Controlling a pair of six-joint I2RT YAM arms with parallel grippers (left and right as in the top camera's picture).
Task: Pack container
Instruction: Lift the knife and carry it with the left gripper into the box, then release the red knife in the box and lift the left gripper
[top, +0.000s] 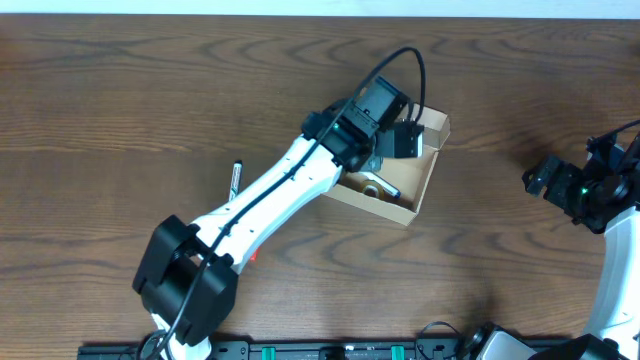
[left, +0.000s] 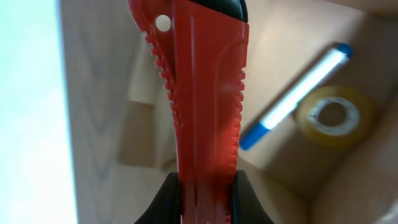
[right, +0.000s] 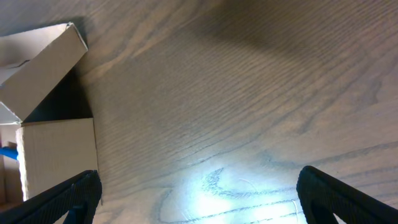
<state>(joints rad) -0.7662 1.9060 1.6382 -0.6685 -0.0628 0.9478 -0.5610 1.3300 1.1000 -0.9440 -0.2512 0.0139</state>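
The container sits mid-worktop under the left arm, open top up, long axis slanting near-left to far-right. Inside lie a blue-capped marker and a tape roll. The left tool is clamped on a red ridged handle above it. A pen lies beside it to the left. The right tool has its jaws apart.

The white left arm lay across the open tan cardboard box, its red ridged plastic tool filling the mouth. A blue-capped white marker and yellow tape roll crowded the floor. Bare brown wooden table stood free towards the wide-open right gripper.
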